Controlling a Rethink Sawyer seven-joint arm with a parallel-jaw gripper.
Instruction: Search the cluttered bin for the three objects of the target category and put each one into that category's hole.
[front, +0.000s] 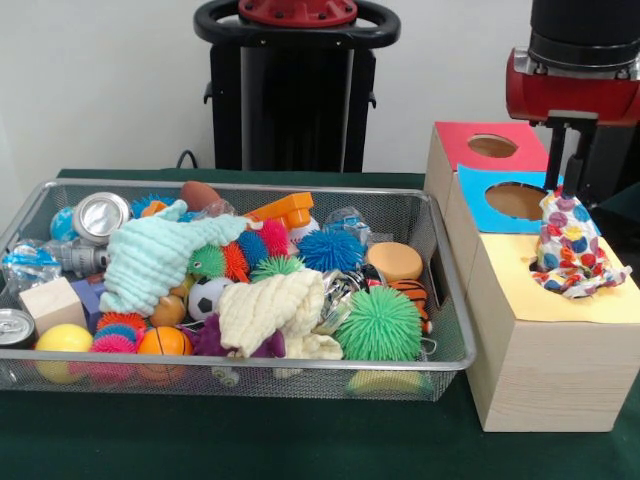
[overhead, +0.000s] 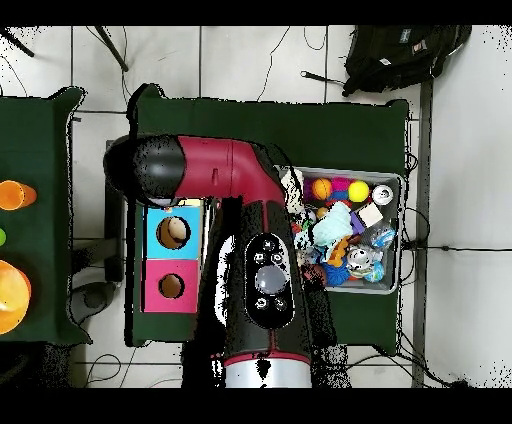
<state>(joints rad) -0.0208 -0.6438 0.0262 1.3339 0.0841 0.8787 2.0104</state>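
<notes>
A polka-dot cloth (front: 570, 245) stands bunched up on the yellow panel (front: 530, 290) of the wooden box, its peak pulled upward. My gripper (front: 566, 190) comes down from the red arm and is shut on the top of that cloth. Whatever hole the yellow panel has is hidden under the cloth. In the wire bin (front: 455, 345) a mint-green cloth (front: 160, 255) lies at the left-middle and a cream cloth (front: 270, 310) lies at the front middle. In the overhead view the arm (overhead: 262, 270) hides the gripper and the cloth.
The box also has a red panel (front: 470, 135) and a blue panel (front: 480, 185), each with a round hole; both show from above (overhead: 170, 287) (overhead: 172, 232). The bin (overhead: 392, 235) holds spiky balls, small sports balls, cans, a wooden block and a green spiky ball (front: 380, 325).
</notes>
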